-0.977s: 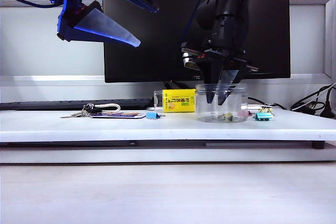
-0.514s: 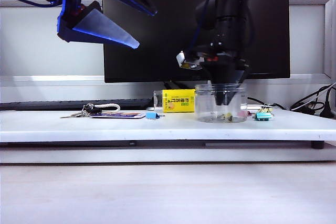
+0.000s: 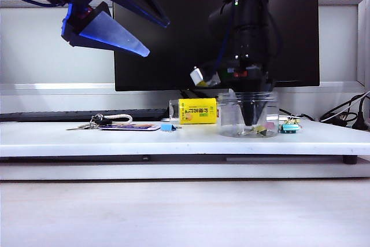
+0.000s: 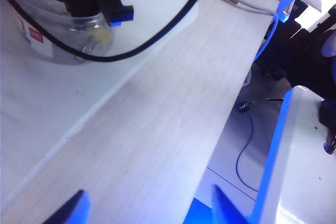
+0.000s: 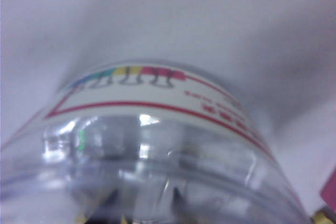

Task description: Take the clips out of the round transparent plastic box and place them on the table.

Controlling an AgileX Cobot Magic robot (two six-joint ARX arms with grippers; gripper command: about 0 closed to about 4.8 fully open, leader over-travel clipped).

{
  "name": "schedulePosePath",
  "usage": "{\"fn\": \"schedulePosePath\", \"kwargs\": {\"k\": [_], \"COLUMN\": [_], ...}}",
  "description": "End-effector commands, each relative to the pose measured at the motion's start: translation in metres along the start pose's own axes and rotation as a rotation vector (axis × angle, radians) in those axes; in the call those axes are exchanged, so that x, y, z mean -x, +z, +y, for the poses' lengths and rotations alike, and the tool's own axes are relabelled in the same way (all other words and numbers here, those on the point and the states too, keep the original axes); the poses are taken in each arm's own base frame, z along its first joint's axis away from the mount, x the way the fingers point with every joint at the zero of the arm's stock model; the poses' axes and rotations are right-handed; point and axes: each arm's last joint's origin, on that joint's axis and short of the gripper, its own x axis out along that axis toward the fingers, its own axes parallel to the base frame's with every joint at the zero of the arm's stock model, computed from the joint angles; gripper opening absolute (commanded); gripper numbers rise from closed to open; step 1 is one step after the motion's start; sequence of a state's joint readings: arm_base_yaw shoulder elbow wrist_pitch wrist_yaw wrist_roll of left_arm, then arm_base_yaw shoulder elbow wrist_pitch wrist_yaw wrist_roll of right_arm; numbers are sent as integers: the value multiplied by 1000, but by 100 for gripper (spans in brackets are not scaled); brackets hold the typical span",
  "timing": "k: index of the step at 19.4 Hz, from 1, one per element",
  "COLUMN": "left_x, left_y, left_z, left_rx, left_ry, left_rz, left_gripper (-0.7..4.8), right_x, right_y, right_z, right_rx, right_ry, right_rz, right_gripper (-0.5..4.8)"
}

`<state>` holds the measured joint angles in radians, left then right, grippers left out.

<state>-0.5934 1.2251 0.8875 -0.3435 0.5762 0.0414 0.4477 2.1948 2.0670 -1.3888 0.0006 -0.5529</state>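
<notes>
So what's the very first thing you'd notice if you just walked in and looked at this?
Probably the black right gripper poking straight down into the clear round box on the right part of the white table, with small yellow clips at the bottom. Next, the blue-lit left gripper hanging open high at the upper left, holding nothing. A bright yellow container sits just left of the box.

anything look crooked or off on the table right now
Not the clear jar: it sits upright, its rim level, with the right gripper reaching down inside it. The left gripper hangs open, high at the left.
</notes>
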Motion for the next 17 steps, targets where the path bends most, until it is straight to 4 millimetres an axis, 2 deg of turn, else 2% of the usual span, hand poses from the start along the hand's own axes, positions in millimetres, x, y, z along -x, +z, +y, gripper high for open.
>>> {"fn": "schedulePosePath", "kwargs": {"k": [1, 3, 7, 11, 13, 17], "left_x": [1, 1, 1, 1, 1, 1], "left_y": [2, 2, 0, 0, 0, 0], "left_z": [-1, -1, -1, -1, -1, -1], "left_rx": [-16, -9, 1, 1, 0, 1], "left_ry": [-4, -4, -5, -5, -5, -5], "left_rz": [-12, -8, 9, 8, 8, 8], "left_gripper": [308, 308, 308, 308, 308, 308], "right_x": [6, 2, -19, -20, -20, -20], "right_y": [0, 0, -6, -7, -7, -8], "right_z": [4, 6, 12, 10, 10, 8], "right_rx": [13, 19, 32, 35, 36, 29], "right_ry": [-8, 1, 8, -54, -71, -128], "right_rz": [-11, 3, 98, 141, 151, 179], "right_gripper": [126, 126, 121, 116, 69, 51]}}
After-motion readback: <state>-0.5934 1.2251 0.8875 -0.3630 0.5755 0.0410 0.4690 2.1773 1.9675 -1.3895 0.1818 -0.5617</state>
